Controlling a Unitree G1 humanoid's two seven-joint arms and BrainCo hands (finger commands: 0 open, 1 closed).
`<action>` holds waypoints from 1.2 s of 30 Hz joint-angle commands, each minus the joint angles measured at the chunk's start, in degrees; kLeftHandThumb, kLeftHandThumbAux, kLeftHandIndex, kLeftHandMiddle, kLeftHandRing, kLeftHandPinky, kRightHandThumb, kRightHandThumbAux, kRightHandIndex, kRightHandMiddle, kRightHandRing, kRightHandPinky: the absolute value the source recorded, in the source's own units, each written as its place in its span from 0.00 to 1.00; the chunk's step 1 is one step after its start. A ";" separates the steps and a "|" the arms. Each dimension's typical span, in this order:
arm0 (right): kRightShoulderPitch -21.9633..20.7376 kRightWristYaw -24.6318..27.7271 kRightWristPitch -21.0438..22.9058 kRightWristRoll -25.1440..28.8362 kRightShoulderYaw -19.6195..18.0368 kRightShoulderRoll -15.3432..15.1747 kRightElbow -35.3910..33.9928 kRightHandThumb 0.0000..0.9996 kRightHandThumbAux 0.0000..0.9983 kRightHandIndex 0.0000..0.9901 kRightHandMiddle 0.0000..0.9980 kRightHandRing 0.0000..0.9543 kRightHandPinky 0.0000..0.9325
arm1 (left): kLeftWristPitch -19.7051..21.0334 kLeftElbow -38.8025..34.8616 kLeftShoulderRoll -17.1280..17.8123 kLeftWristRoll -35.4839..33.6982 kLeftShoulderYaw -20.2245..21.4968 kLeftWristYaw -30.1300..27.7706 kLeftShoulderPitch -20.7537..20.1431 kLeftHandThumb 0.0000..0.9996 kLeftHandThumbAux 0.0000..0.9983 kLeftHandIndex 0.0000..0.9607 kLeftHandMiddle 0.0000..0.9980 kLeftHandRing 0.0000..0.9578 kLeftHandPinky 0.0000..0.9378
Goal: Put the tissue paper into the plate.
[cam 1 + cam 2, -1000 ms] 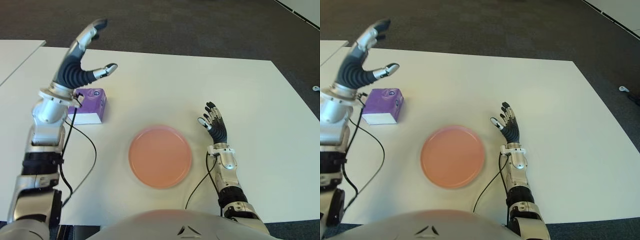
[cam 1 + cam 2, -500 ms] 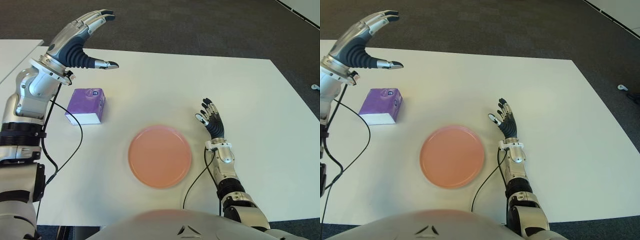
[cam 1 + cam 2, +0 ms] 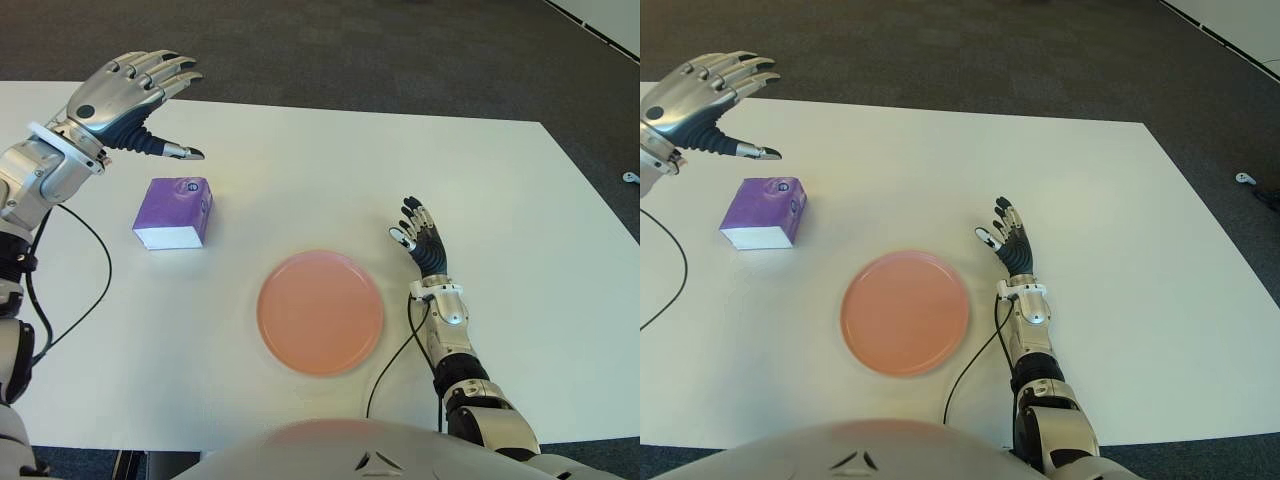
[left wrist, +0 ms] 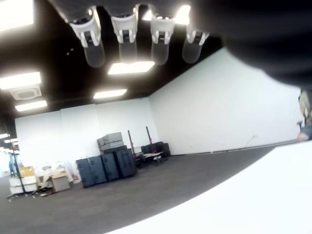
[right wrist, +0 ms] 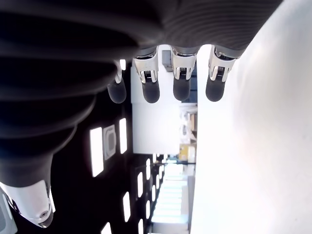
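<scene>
My left hand (image 3: 120, 100) hangs in the air over the far left part of the white table (image 3: 300, 180), palm down, fingers spread wide and holding nothing. From its wrist camera I count four fingertips (image 4: 124, 41) fanned out against ceiling lights, with nothing between them. Just below and to the right of that hand sits one purple tissue pack (image 3: 175, 211), flat on the table, apart from my thumb and untouched.

Moving out toward the middle: one round pink plate (image 3: 320, 312), near my body, with nothing on it. The tissue pack lies well to the plate's left and a little farther from me, clear of its rim.

On the plate's right side shows my right hand (image 3: 422, 238), fingers pointing away from me, loosely open and holding nothing. Its wrist view shows straight fingertips (image 5: 180, 80) with nothing in them.

One black cable (image 3: 390, 365) runs from the right wrist along the table past the plate's edge.
</scene>
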 commanded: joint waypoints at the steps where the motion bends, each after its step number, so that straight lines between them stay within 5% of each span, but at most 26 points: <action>1: 6.83 1.12 -0.37 0.59 -0.47 1.90 10.20 0.00 0.62 0.00 0.00 0.00 0.00 | -2.52 8.04 2.40 7.56 -7.83 6.41 -1.56 0.12 0.24 0.00 0.00 0.00 0.00; 7: 5.69 1.56 -0.47 0.40 -0.51 1.72 12.04 0.00 0.62 0.00 0.00 0.00 0.00 | -6.40 15.91 3.26 5.70 -12.69 -1.26 -1.93 0.17 0.19 0.00 0.00 0.00 0.00; 14: 5.95 1.41 0.39 0.26 -0.27 1.86 10.75 0.00 0.62 0.00 0.00 0.00 0.00 | -5.52 13.24 6.90 7.81 -17.18 -6.76 -0.91 0.19 0.13 0.00 0.00 0.00 0.00; 27: 6.02 0.66 1.62 -0.01 0.03 2.08 9.91 0.00 0.62 0.00 0.00 0.00 0.00 | -5.06 11.50 8.37 5.57 -17.78 -6.98 2.25 0.21 0.11 0.00 0.00 0.00 0.00; 36: 5.79 0.77 2.37 0.02 0.13 2.11 9.69 0.00 0.60 0.00 0.00 0.00 0.00 | -8.37 10.64 8.02 -1.22 -16.88 -16.73 4.11 0.25 0.12 0.00 0.00 0.00 0.00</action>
